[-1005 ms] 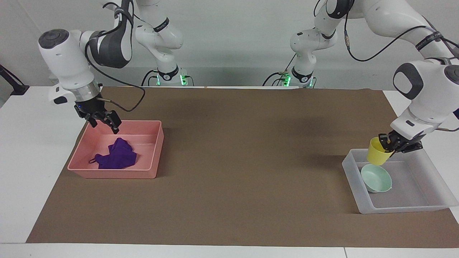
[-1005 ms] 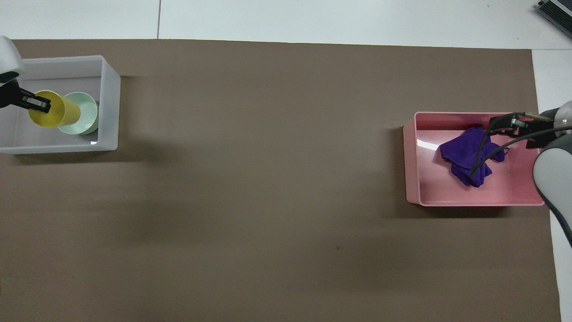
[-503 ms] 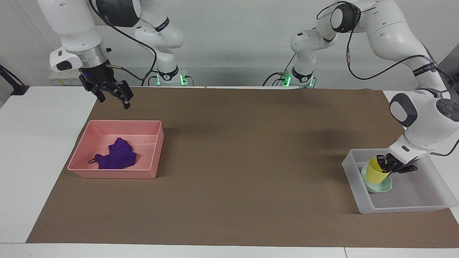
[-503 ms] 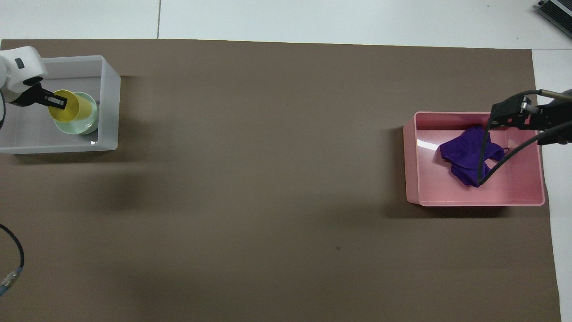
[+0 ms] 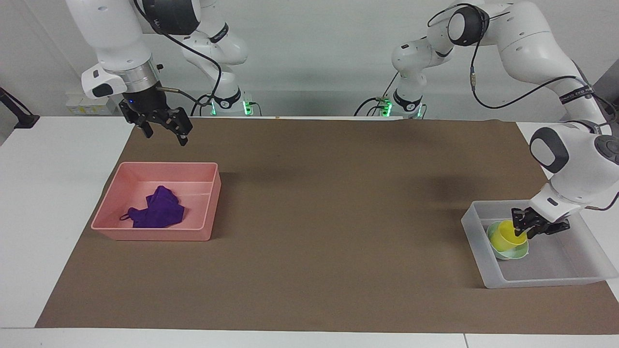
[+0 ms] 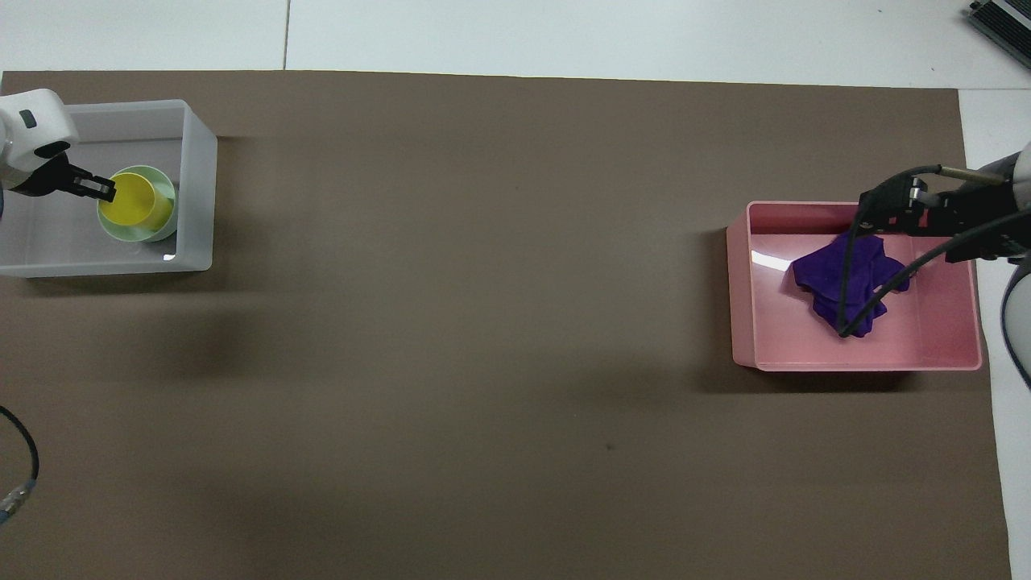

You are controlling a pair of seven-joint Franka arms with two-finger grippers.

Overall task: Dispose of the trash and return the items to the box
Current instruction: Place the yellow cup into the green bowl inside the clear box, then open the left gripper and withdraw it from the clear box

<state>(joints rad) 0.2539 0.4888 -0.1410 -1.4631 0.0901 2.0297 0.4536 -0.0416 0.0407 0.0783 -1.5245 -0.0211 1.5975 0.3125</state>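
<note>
The purple cloth point(image 5: 157, 211) point(image 6: 834, 278) lies in the pink tub point(image 5: 154, 235) point(image 6: 745, 298) toward the right arm's end. My right gripper point(image 5: 164, 133) point(image 6: 874, 211) is open and empty, raised over the tub. The yellow cup point(image 5: 505, 236) point(image 6: 137, 208) stands upright inside the mint-green bowl point(image 5: 517, 252) point(image 6: 169, 211), in the translucent box point(image 5: 541, 280) point(image 6: 197, 185) toward the left arm's end. My left gripper point(image 5: 523, 227) point(image 6: 98, 187) is low in the box, opening at the cup's rim.
A brown mat point(image 5: 338, 217) covers most of the white table, with the two tubs at its two ends. A loop of the left arm's cable shows at the edge of the overhead view.
My left gripper lowered the yellow cup from above the box into the green bowl. My right gripper rose out of the pink tub, empty, leaving the cloth inside.
</note>
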